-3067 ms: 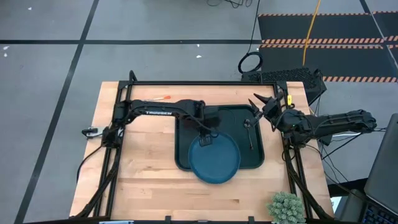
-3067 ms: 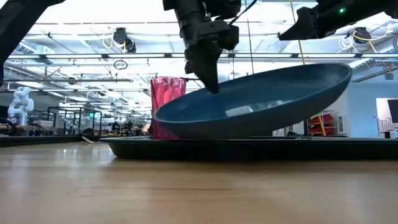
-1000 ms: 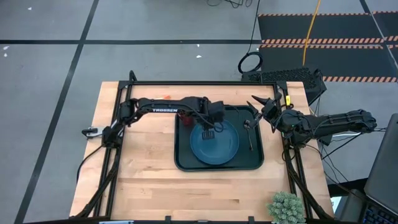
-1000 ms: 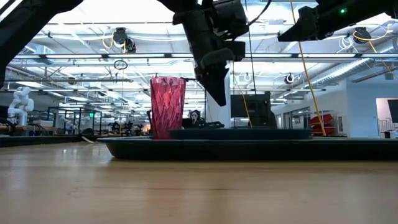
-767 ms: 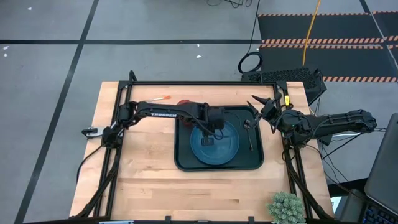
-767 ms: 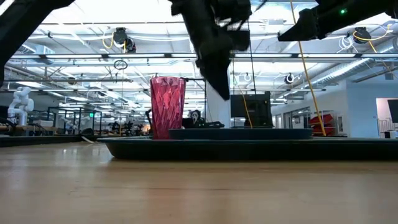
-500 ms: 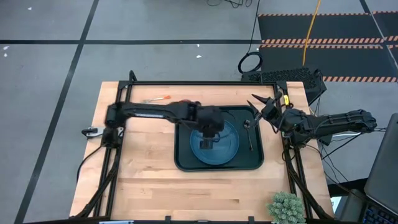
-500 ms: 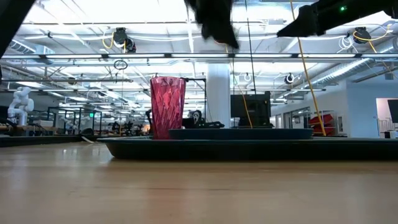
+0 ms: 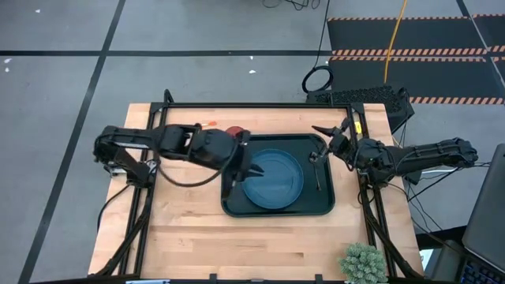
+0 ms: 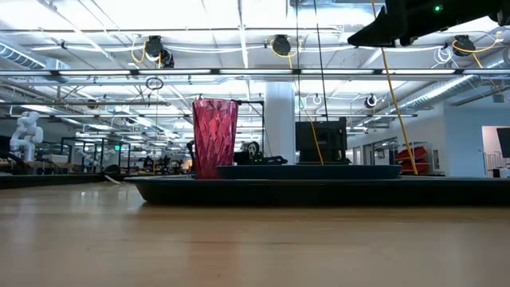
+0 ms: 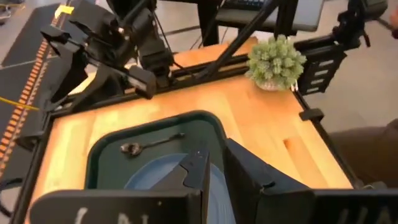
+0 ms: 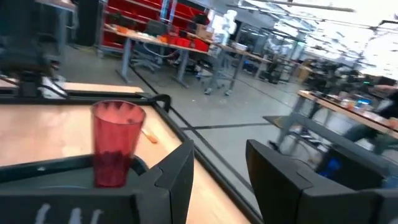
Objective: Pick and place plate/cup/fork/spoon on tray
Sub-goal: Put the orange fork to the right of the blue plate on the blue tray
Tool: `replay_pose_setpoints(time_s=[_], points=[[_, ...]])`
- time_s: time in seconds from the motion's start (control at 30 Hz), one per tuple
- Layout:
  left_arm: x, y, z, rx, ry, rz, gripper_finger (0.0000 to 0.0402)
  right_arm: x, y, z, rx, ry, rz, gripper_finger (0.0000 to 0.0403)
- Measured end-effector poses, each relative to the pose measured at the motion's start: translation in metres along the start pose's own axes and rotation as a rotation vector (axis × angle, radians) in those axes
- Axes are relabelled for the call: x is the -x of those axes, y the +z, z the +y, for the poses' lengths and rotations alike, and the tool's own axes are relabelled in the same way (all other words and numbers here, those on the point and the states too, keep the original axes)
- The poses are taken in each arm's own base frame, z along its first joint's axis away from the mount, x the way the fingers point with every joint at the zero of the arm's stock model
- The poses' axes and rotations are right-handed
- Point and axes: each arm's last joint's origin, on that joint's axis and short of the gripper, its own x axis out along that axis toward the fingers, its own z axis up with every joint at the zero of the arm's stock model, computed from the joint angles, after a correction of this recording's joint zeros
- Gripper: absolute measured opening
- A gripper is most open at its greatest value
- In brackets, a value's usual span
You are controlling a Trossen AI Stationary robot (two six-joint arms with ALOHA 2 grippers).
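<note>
The blue plate point(image 9: 274, 178) lies flat in the dark tray point(image 9: 323, 207); it also shows in the low view point(image 10: 307, 170). The dark spoon point(image 9: 317, 168) lies in the tray to the plate's right. The red cup point(image 9: 235, 132) stands upright at the tray's far left corner; I cannot tell whether it is inside the lip. The fork's orange handle point(image 9: 211, 125) lies on the table beyond it. My left gripper point(image 11: 217, 169) is open and empty, high above the plate's left edge. My right gripper point(image 12: 217, 158) is open and empty above the tray's far right corner.
A small green plant point(image 9: 363, 262) stands at the table's near right corner. Bare wood point(image 9: 189, 237) lies left of and in front of the tray. A black frame point(image 9: 260, 105) runs along the table's far edge.
My left gripper has risen from just above the plate, out of the low view. The plate has been set down flat in the tray. My right arm has moved slightly.
</note>
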Motion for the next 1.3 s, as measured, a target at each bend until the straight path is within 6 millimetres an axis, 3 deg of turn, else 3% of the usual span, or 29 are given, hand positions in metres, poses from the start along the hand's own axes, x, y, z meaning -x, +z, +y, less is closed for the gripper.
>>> replay_pose_setpoints(time_s=[0.23, 0.4, 0.6, 0.73, 0.93, 1.1, 1.3], points=[[-0.009, -0.010, -0.009, -0.014, 0.011, 0.053, 0.0049, -0.004, -0.003, 0.006, -0.003, 0.070, 0.008, 0.0141], [-0.015, -0.025, -0.010, 0.022, 0.025, -0.045, 0.0049, -0.006, -0.005, 0.009, 0.009, 0.072, 0.025, 0.0141], [0.005, -0.052, -0.011, 0.098, 0.071, -0.301, 0.0049, -0.006, -0.005, 0.009, 0.003, 0.069, 0.023, 0.0141], [0.034, -0.081, -0.010, 0.139, 0.227, -0.365, 0.0049, -0.007, -0.003, 0.009, -0.030, 0.070, 0.008, 0.0141], [0.077, -0.133, 0.003, 0.245, 0.692, -0.169, 0.0049, -0.012, -0.001, 0.014, -0.048, 0.093, -0.028, 0.0141], [0.100, -0.154, 0.022, 0.362, 0.721, 0.026, 0.0049, -0.020, 0.001, 0.021, -0.046, 0.099, -0.069, 0.0141], [0.101, -0.173, 0.054, 0.466, 0.772, 0.334, 0.0049, -0.032, 0.013, 0.030, -0.023, 0.149, -0.061, 0.0142]])
